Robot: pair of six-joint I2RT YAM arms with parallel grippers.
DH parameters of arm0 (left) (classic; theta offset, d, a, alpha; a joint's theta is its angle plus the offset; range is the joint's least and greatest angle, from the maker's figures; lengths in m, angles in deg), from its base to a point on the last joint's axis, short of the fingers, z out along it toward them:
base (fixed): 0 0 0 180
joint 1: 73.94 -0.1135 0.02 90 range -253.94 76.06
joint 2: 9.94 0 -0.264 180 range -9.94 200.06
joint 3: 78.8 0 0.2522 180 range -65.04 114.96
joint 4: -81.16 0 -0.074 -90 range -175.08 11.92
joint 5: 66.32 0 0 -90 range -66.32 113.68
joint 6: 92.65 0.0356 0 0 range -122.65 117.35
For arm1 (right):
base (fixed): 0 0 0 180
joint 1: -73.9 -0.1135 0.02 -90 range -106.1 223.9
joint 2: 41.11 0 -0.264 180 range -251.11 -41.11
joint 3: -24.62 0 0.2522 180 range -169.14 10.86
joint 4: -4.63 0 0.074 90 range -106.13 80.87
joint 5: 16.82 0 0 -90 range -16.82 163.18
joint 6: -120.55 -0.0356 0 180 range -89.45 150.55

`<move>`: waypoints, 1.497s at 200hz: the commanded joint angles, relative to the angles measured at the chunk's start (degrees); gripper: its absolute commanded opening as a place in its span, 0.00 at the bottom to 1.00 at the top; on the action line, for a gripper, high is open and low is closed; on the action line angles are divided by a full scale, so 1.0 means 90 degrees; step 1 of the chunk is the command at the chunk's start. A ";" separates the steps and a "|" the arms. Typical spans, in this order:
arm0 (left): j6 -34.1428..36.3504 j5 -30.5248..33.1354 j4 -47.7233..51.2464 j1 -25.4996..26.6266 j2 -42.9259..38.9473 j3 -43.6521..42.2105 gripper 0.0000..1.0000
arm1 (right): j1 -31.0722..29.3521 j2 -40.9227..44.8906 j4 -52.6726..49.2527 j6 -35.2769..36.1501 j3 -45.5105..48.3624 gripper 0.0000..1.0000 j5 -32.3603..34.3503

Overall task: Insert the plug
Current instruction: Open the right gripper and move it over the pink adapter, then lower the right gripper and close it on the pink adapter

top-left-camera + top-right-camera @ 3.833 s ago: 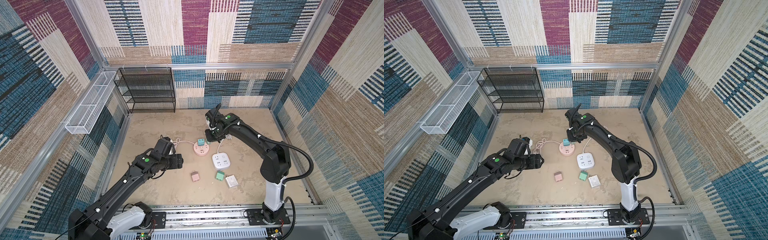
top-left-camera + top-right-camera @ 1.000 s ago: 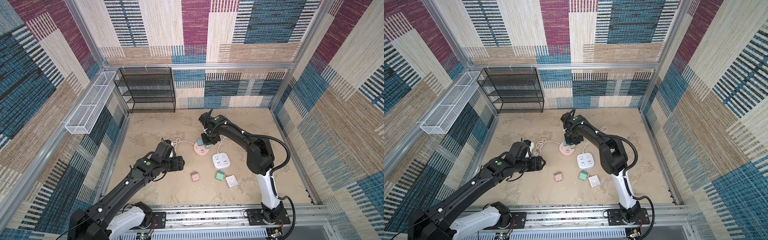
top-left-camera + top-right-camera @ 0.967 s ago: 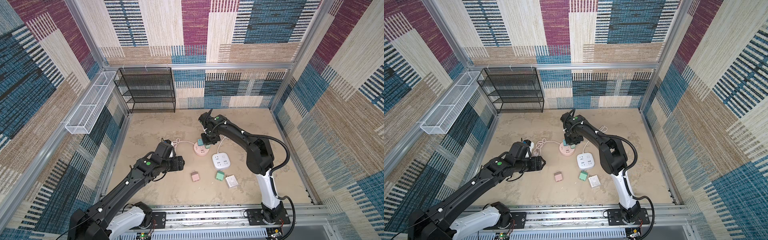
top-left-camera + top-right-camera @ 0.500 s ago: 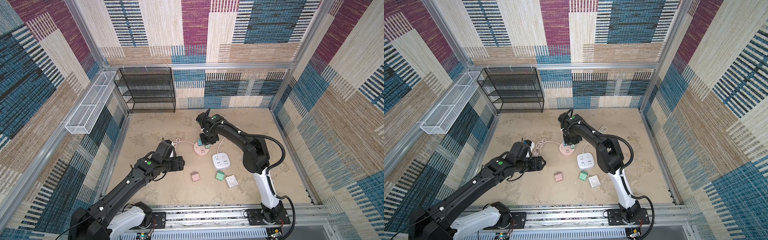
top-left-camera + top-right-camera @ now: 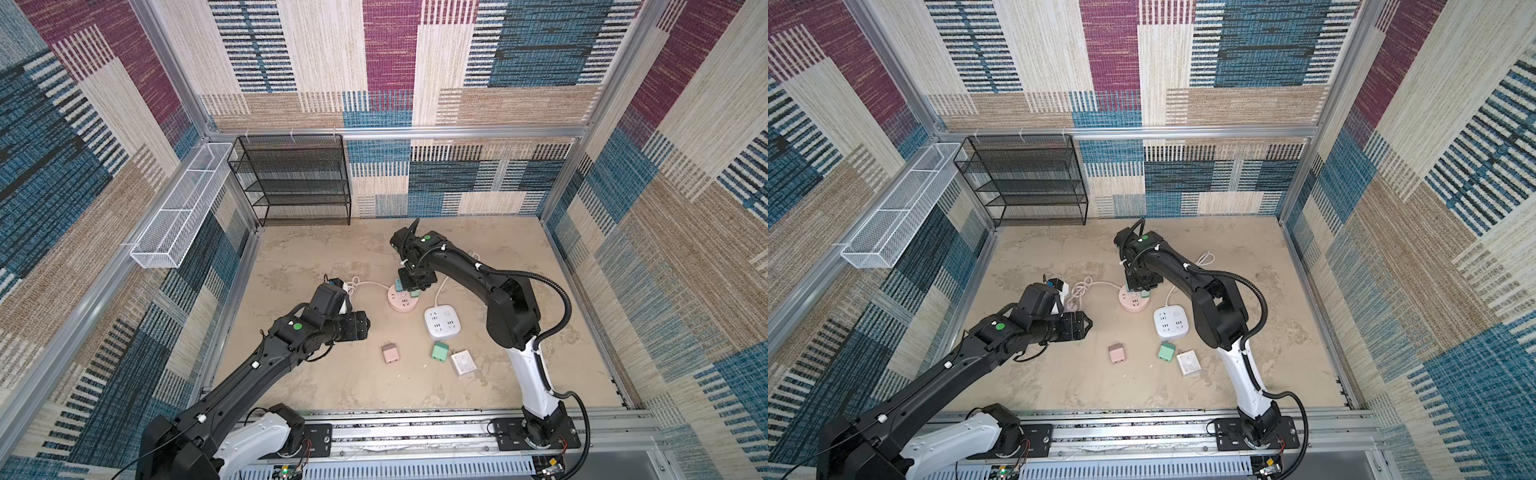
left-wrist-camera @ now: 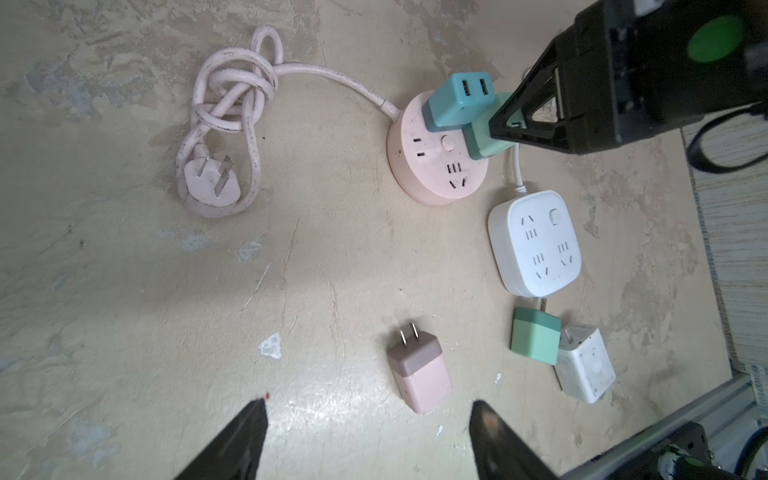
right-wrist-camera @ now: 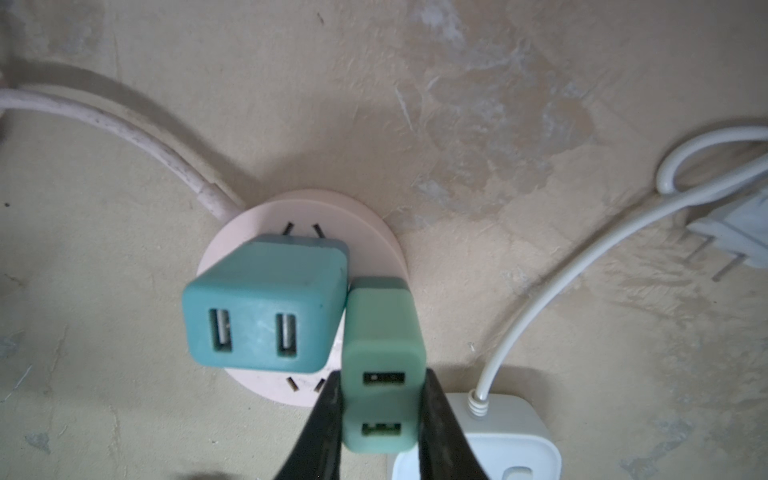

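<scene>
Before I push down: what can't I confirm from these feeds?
- Green plug prongs: right wrist view, hidden under its own body; seating in the pink strip unclear.
- Same contact in a top view: right hand covers it.
- White strip: right wrist view, cut off by the frame edge.

Green plug (image 7: 382,332) upright on round pink socket (image 7: 365,224).
</scene>
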 commanded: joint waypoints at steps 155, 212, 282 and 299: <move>-0.0119 0.0093 0.0310 -0.0009 -0.0492 0.0033 0.80 | -0.0013 0.0905 0.0340 -0.0114 0.0419 0.46 0.0015; -0.0259 0.0255 0.0128 -0.0004 -0.0710 -0.0215 0.82 | -0.1034 0.2732 0.1988 -0.0156 0.2706 0.45 0.0525; -0.0374 0.0574 -0.0530 -0.0017 -0.1558 -0.0902 0.99 | -0.2334 0.3580 0.2836 -0.1423 0.4024 0.44 0.0533; -0.0620 0.0803 -0.0347 -0.0075 -0.1972 -0.0968 1.00 | -0.2384 0.3732 0.3028 -0.1544 0.4205 0.44 0.0383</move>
